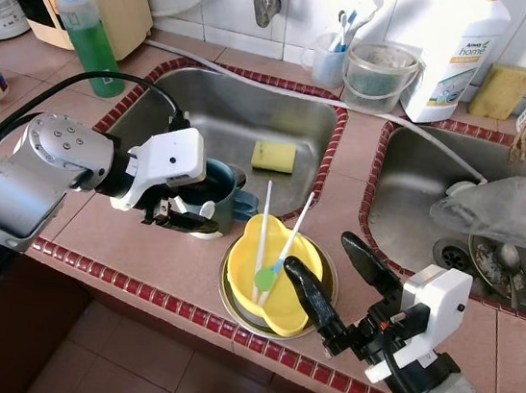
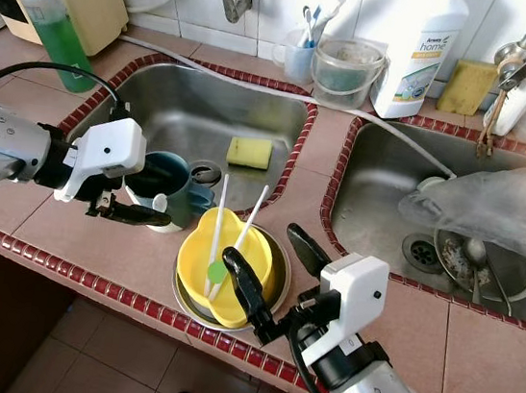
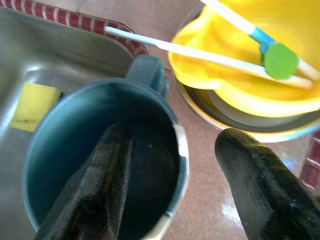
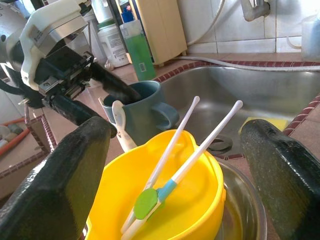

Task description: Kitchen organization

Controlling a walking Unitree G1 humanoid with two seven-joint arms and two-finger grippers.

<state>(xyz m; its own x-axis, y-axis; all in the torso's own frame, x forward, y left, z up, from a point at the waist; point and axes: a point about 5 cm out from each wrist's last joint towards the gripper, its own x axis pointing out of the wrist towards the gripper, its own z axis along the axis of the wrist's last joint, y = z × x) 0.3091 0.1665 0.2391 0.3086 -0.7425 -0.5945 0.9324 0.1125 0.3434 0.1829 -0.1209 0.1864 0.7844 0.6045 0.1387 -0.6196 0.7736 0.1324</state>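
A teal mug (image 1: 215, 190) stands on the tiled counter at the left sink's front edge, with a white decoration on its outer wall. My left gripper (image 1: 188, 216) is open and straddles the mug's rim (image 3: 177, 145): one finger is inside, the other outside. Right of the mug, a yellow bowl (image 1: 278, 266) sits in a metal bowl (image 2: 185, 310) and holds white training chopsticks (image 1: 265, 279) joined by a green disc. My right gripper (image 1: 339, 282) is open at the bowl's right side, with a finger (image 4: 65, 170) either side of it in the right wrist view.
A yellow sponge (image 1: 273, 155) lies in the left sink (image 1: 207, 102). The right sink (image 1: 411, 177) holds a plastic bag and spoons. A green soap bottle (image 1: 89, 28), a toothbrush cup (image 1: 331, 60), a clear tub (image 1: 381, 76) and a detergent bottle (image 1: 456, 57) line the back.
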